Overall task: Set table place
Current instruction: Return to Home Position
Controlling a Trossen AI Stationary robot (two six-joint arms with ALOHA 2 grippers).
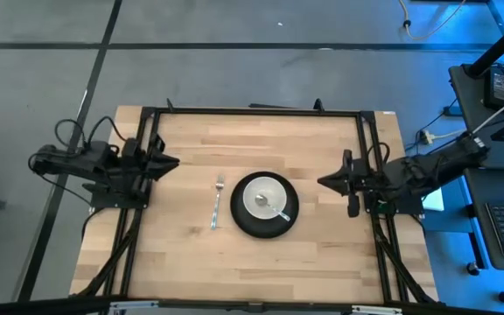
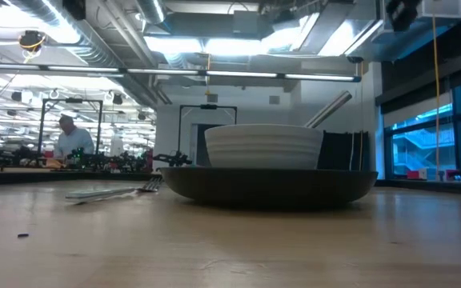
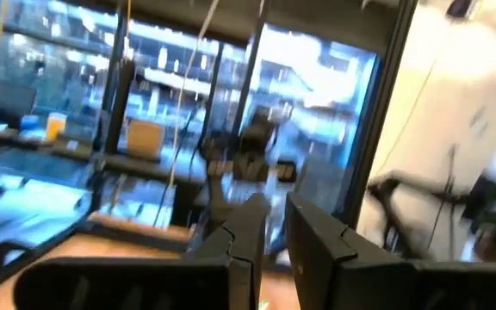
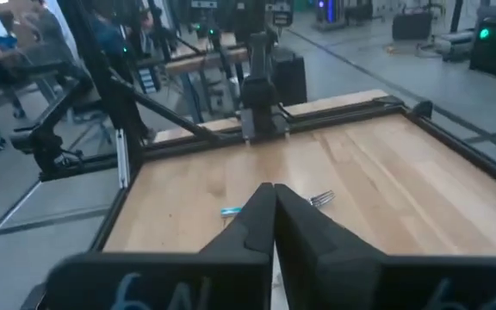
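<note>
Plate [image 1: 265, 234] well inside table [image 1: 322, 258] edges

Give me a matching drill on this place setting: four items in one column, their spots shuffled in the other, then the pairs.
1 fork
2 spoon
3 white bowl
4 black plate

A resting in the bowl
B directly on the table, under the bowl
C flat on the table beside the plate
D sitting on the plate

Pairs: 1-C, 2-A, 3-D, 4-B
</note>
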